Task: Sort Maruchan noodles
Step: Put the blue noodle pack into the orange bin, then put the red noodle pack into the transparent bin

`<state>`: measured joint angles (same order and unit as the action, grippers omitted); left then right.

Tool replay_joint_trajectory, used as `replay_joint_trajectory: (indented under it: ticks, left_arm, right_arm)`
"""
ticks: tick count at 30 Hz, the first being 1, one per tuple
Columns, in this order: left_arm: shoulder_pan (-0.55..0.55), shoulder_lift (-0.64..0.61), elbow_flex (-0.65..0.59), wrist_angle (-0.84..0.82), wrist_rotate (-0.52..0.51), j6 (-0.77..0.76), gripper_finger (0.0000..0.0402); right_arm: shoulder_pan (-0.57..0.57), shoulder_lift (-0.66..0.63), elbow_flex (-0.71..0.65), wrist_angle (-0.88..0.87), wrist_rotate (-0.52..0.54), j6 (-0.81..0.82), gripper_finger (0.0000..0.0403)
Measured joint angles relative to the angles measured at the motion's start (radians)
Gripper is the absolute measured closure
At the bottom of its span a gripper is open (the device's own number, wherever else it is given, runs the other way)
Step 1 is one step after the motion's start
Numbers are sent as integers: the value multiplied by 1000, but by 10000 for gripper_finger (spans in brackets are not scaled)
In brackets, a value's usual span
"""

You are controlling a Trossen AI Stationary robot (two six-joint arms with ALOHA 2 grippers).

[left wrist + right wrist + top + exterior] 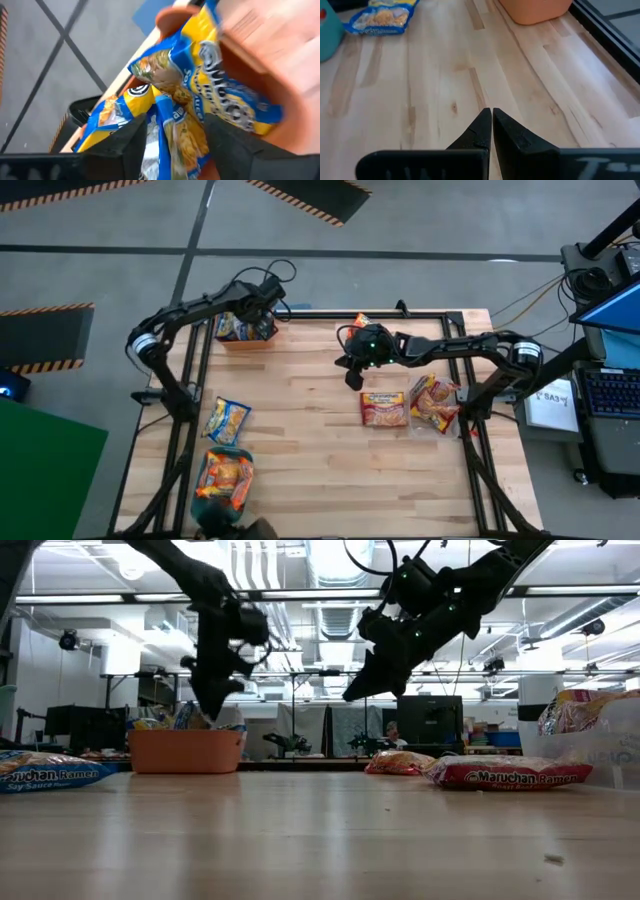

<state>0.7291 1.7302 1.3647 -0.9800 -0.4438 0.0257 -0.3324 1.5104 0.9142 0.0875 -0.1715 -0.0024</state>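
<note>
Glossy crinkly plastic blue-and-yellow noodle packets [200,100] fill the smooth matt orange plastic bin [186,751] under the left gripper [172,132] (matt black plastic-looking fingers), while the table [420,100] below the right gripper [491,114] is pale, smooth, planked wood.

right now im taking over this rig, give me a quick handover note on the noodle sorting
Left tool: above the orange plastic bin at the table's far left, fingers apart around blue-and-yellow crinkly packets lying in it.
Right tool: shut, empty, raised mid-table.
Done: blue-and-yellow packets in the orange bin; orange packets in the near-left teal bin.
Left: one blue-and-yellow packet loose at left, a red packet and more packets at right.
</note>
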Motion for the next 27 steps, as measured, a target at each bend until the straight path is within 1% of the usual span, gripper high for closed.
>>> replay_joint_trajectory:
  ticks: [3, 6, 11, 14, 18, 20, 23, 27]
  left_arm:
    - [-30, -67, 0, 5, -1, 0, 204]
    - [-68, -140, 0, 35, -2, 0, 193]
    - [-160, -266, -12, 111, 2, 9, 192]
    - [-231, -350, -63, 212, 22, 11, 195]
    - [-335, -455, -186, 392, 63, 16, 197]
    - [-388, -498, -248, 482, 65, 16, 198]
    - [-456, -554, -336, 602, 65, 15, 198]
    - [-524, -602, -435, 730, 65, 27, 198]
  right_arm:
    - [5, -15, 0, -7, -1, 43, 394]
    - [14, -39, 0, -22, -7, 83, 394]
    - [61, -95, 18, -113, -10, 142, 394]
    - [115, -123, 42, -193, -11, 176, 394]
    - [182, -135, 87, -362, -12, 224, 394]
    - [202, -134, 110, -473, -12, 249, 394]
    - [222, -109, 141, -631, -12, 303, 394]
    - [248, -58, 153, -893, -11, 352, 394]
